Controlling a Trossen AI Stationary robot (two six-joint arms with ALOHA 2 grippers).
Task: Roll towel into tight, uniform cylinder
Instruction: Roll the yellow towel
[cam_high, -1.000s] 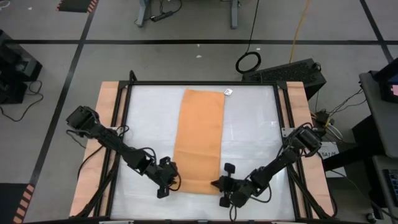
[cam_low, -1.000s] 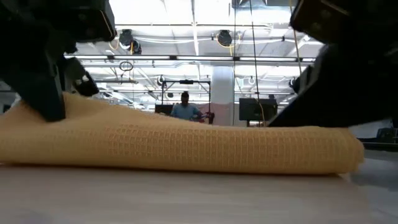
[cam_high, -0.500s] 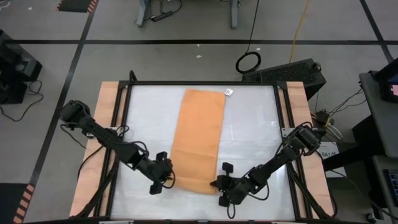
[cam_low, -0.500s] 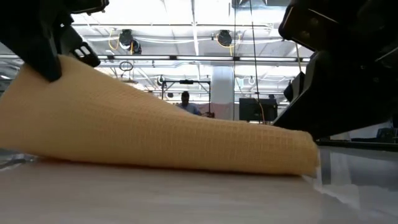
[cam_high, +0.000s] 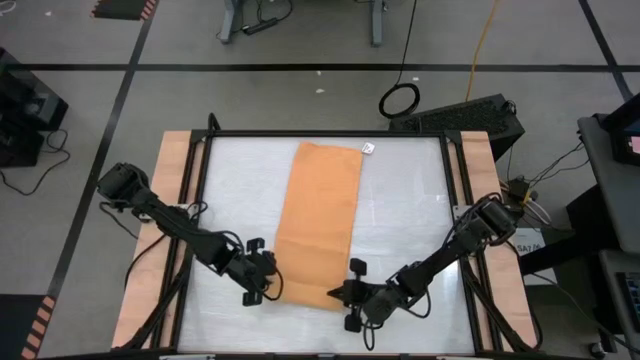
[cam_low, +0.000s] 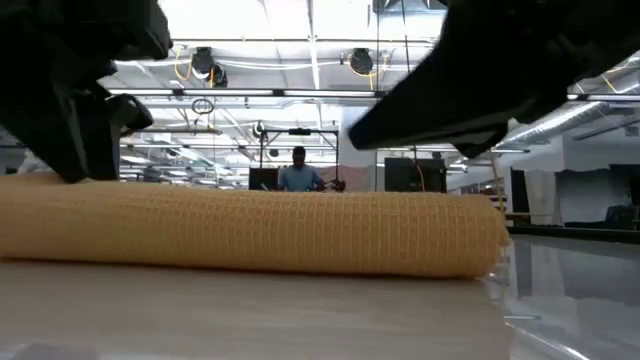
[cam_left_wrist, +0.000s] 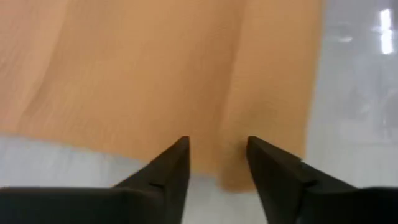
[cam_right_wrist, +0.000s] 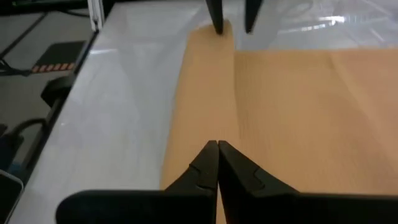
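Note:
The orange-tan towel (cam_high: 320, 220) lies as a long strip from the table's far edge toward the near edge, with its white tag (cam_high: 367, 148) at the far right corner. Its near end is turned over into a low roll (cam_low: 250, 230) that lies level on the table. My left gripper (cam_high: 268, 285) is at the roll's left end, and my right gripper (cam_high: 338, 294) is at its right end. Only my right gripper is shut, above the cloth. My left gripper has the roll's left end (cam_left_wrist: 227, 168) between its two fingers, which come down steeply from the table's left. The roll rests on the table. How many layers it holds I cannot tell. My right gripper is shut at the roll's right end (cam_right_wrist: 214, 127), coming in low from the table's right. Its fingertips meet in the air above the cloth. The roll's right end (cam_low: 485, 235) lies on the table.
The white table sheet (cam_high: 420, 220) is bare on both sides of the towel. A black frame (cam_high: 200, 220) borders it. A person (cam_low: 298, 175) stands far off in the room behind.
My left gripper lifted the roll's left end off the table, then let it go, so the roll now lies level. The towel's near edge has moved a little toward the far edge. My right gripper has moved slightly toward the table's left.

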